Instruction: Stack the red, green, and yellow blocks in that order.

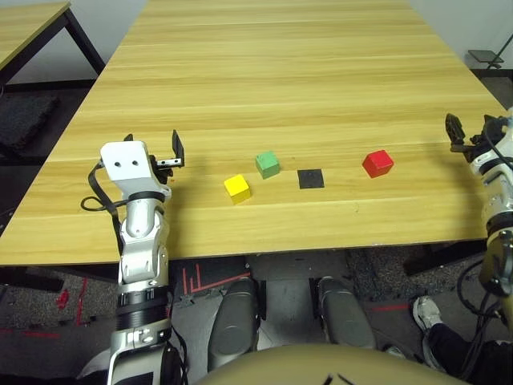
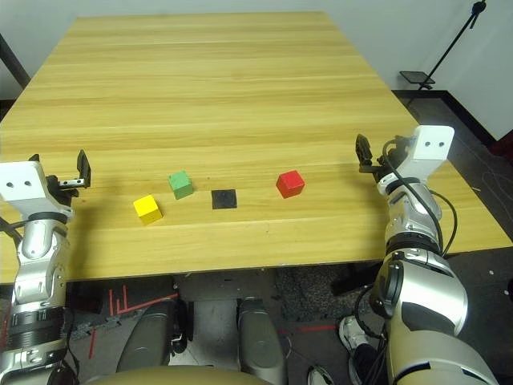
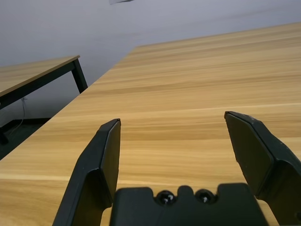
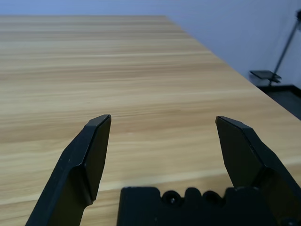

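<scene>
Three small cubes lie apart in a loose row near the table's front edge. The yellow block is leftmost, the green block is just behind and to the right of it, and the red block is farther right. My left gripper hovers open over the table to the left of the yellow block, holding nothing. At the table's right edge my right gripper is open and empty, to the right of the red block. Both wrist views show wide-spread fingers over bare wood.
A flat black square patch lies between the green and red blocks. The wooden table stretches far back. A second table stands at the far left. A stand base is on the floor at the right.
</scene>
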Controlling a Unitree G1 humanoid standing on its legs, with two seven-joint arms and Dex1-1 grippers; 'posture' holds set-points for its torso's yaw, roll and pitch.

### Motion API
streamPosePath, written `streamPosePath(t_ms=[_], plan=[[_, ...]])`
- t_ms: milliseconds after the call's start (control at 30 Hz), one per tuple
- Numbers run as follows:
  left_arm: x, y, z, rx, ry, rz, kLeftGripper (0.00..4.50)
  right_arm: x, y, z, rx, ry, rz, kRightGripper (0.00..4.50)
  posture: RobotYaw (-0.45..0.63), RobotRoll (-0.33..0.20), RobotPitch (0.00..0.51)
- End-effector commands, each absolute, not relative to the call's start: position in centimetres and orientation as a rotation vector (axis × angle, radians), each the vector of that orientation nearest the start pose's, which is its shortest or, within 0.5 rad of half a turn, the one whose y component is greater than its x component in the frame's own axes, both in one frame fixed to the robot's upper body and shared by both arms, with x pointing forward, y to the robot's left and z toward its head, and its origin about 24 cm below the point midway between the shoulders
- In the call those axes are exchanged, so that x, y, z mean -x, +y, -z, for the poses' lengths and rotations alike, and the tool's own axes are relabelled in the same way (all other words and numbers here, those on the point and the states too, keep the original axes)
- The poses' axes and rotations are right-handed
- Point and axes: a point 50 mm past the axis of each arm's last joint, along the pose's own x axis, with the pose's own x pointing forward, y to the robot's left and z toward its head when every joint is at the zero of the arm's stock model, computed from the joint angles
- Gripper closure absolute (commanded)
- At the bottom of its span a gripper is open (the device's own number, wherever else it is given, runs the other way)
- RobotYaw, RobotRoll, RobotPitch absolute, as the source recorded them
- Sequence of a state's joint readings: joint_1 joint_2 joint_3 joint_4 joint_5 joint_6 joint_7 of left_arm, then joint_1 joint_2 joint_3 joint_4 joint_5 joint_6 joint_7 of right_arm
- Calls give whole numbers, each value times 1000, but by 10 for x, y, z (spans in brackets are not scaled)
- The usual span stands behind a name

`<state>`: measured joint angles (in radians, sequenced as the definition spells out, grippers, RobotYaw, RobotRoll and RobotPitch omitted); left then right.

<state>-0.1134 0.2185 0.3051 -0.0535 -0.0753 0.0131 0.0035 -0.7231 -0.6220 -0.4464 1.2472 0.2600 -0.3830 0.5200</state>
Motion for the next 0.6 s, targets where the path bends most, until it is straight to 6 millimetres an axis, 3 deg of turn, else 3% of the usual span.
streamPosePath(t_ms=[33,133,200,400,600], plan=[[-261,255,-92,-131,-156,-261,9,-312,-367,-93,-66,-81,199,0,223,-163,101],[-260,249,-79,-127,-110,-222,9,-305,-374,-87,-108,-67,247,0,204,-154,111],[-260,245,-82,-110,-114,-180,9,-310,-372,-94,-96,-67,188,0,196,-150,114],[-272,217,-122,-122,-113,212,9,-346,-326,-143,64,-21,-383,0,223,-142,89],[-273,201,-155,-150,-72,554,9,-345,-306,-163,333,222,-847,0,243,-158,73]])
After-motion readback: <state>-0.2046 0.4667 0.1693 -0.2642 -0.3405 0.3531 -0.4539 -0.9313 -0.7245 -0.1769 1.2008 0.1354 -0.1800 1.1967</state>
